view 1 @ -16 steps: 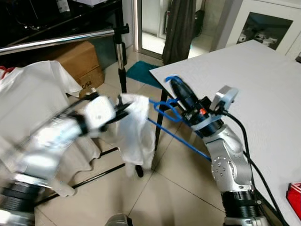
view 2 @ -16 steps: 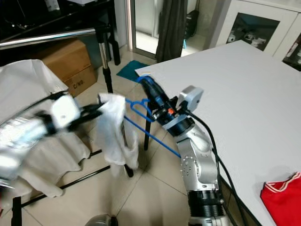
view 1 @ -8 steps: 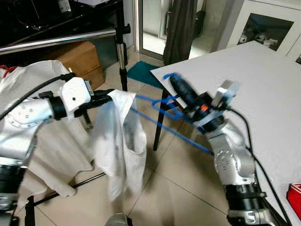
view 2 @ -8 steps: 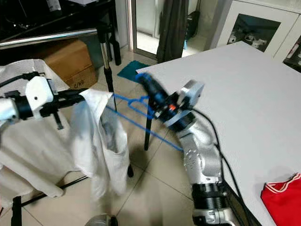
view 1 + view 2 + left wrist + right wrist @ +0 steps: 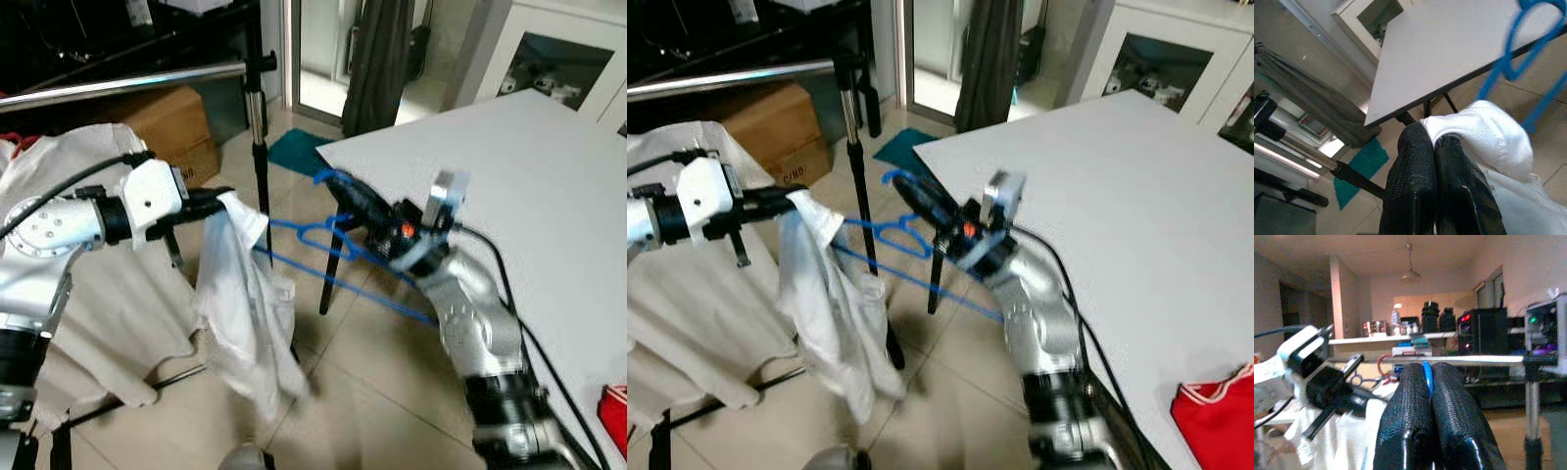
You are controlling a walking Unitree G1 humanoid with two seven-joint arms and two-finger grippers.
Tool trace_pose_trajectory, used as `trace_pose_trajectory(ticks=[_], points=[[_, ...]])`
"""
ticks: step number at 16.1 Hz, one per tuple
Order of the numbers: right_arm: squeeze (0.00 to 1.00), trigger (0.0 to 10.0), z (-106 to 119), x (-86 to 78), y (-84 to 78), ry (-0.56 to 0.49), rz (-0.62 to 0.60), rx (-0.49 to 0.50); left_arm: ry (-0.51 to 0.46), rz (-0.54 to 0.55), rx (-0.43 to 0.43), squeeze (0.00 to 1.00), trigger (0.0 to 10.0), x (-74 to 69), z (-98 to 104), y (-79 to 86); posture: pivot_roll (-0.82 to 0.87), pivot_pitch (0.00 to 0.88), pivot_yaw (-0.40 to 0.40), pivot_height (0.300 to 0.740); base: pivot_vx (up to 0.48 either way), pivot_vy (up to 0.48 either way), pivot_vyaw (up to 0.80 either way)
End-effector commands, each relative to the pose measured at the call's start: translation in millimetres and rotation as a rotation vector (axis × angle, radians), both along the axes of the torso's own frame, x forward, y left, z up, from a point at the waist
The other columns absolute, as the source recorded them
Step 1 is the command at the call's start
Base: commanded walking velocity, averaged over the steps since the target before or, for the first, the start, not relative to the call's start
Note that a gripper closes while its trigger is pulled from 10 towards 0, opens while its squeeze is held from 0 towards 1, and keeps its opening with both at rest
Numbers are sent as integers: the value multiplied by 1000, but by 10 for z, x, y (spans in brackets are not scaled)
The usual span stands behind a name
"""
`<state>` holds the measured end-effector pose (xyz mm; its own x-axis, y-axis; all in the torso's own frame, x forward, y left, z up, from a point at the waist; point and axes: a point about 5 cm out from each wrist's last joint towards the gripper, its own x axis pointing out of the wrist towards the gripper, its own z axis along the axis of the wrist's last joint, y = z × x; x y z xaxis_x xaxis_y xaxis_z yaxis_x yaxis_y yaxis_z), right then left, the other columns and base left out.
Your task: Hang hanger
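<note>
The right gripper [image 5: 343, 191] is clamped on the hook of the blue hanger [image 5: 323, 235], fingers pressed together with the blue wire showing between them in the right wrist view. The hanger is held in the air beside the corner of the white table [image 5: 549, 176], its arms reaching toward the robot's left.

The left gripper [image 5: 217, 199] is closed on a fold of the white garment [image 5: 245, 304]; its wrist view shows the two black fingers [image 5: 1415, 186] tight together with cloth pinched at the tips. The garment hangs down from that grip, clear of the tiled floor [image 5: 372, 392], and the hanger's far end meets or enters the cloth; which cannot be told.

A metal rail [image 5: 127, 83] on a black stand [image 5: 257, 127] runs behind the left arm, above both hanger and garment. Another white garment [image 5: 59, 196] drapes below the rail. A cardboard box [image 5: 167, 122] sits behind. A red item [image 5: 1215, 406] lies on the table's near edge.
</note>
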<state>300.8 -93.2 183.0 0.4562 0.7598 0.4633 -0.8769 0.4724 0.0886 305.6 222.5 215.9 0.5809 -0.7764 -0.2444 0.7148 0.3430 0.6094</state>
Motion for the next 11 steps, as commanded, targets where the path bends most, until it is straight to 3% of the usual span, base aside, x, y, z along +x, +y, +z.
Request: trace_pose_trajectory(ticks=[1, 6, 11], points=[[0, 10000, 23, 13, -58, -10, -23, 10, -15, -23, 17, 0, 10000, 3, 19, -34, 65, 0, -5, 740, 0, 0, -594], [0, 10000, -24, -10, -53, 10, -47, 15, -14, -46, 21, 0, 10000, 48, 25, -67, 56, 0, 2, 740, 0, 0, -101], [0, 10000, -46, -46, -88, 19, -64, 16, -27, -69, 21, 0, 10000, 106, 83, -109, 39, 0, 12, 740, 0, 0, -759]])
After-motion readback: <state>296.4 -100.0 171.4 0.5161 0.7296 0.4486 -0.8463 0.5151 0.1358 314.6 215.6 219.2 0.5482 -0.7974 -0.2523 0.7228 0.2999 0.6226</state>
